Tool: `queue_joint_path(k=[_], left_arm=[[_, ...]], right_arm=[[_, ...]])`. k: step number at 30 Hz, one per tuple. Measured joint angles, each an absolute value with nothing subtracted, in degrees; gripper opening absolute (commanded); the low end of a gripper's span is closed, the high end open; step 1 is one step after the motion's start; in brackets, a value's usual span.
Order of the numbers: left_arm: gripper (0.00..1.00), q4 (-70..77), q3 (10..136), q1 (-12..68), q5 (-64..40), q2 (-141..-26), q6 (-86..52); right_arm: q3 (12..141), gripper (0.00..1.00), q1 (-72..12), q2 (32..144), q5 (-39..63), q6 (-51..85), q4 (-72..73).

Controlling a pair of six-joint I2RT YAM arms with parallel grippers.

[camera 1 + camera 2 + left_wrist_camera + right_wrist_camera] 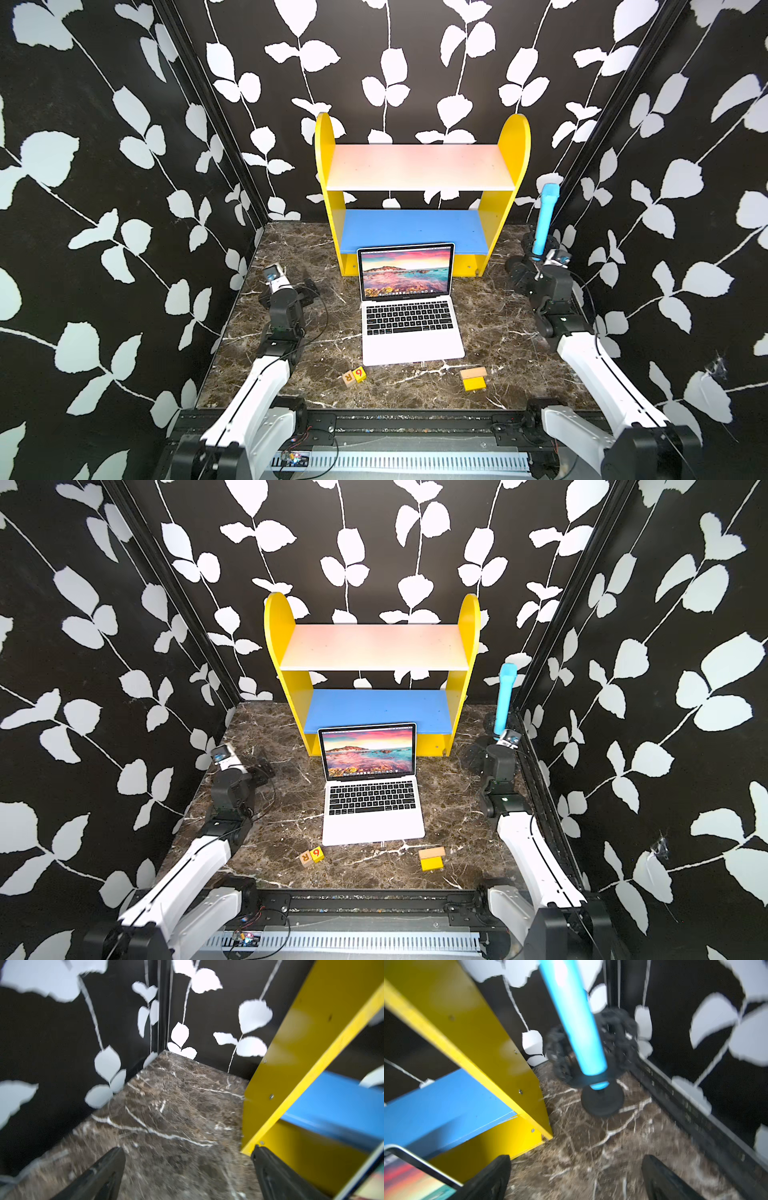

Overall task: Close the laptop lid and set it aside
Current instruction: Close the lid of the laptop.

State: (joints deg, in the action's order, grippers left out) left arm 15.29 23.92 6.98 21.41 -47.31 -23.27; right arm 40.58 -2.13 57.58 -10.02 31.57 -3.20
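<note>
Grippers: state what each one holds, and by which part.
Nothing is held. The left gripper and right gripper both stand open and empty; the laptop sits untouched.

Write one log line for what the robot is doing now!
laptop lid: open | left claw: open, empty | right claw: open, empty | laptop: untouched

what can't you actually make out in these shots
- laptop lid: its outer face is turned to the yellow shelf, so it is hidden in both top views.
- laptop key lettering: too small in both top views.
- Left wrist view: laptop cut off at the frame's corner, blurred.
- Right wrist view: black thing by the blue pole is motion-blurred.
</note>
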Motion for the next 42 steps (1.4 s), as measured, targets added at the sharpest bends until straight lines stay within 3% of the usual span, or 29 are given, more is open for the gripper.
queue_joint_path(k=[8, 12, 30, 42], left_arm=[[0.98, 5.80, 22.81, 6.96, 11.05, -41.17, -38.79], [0.99, 2.76, 22.70, 7.01, 5.19, -40.82, -42.06], [0.98, -3.18, 21.56, 11.03, -3.73, -37.39, -46.09], [0.98, -3.53, 21.56, 11.84, -7.09, -38.06, -46.06]], right_arm=[[44.60, 0.94, -2.17, 57.47, 7.57, 36.86, -11.86], [48.66, 0.91, -6.48, 59.83, 10.02, 36.64, -14.70], [78.08, 0.77, -26.89, 81.62, 8.10, 27.62, -25.71], [96.53, 0.56, -32.58, 98.61, 6.87, 23.68, -30.74]])
